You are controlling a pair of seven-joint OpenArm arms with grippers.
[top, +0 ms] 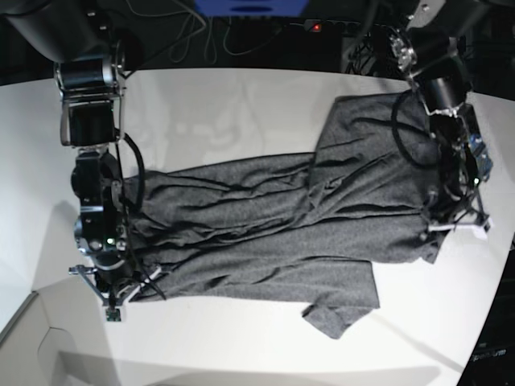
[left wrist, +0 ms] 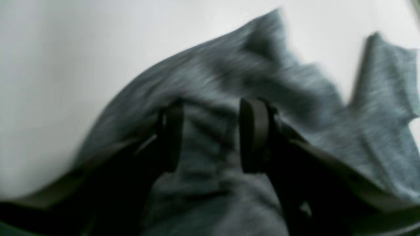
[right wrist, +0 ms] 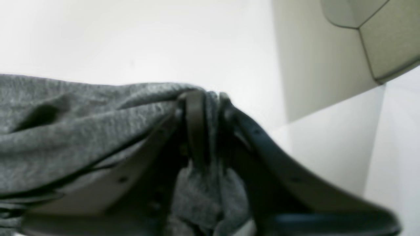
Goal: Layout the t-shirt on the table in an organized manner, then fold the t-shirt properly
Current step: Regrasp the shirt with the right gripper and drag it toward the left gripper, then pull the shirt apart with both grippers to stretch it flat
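T-shirt (top: 265, 225), one, dark heather-grey: right gripper (right wrist: 210, 98) had its jaws pinched on a fold at one end; left gripper (left wrist: 211, 134) had its jaws parted above the cloth. Garment lay rumpled across one white bench (top: 225, 104), between two arms.

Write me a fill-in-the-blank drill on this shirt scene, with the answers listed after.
1. The garment stretched between both arms is a grey ____.
2. The t-shirt lies on a ____ table.
3. The right tool is pinched on the ____.
4. In the left wrist view, the left tool has ____ between its fingers.

Answers: t-shirt; white; t-shirt; nothing
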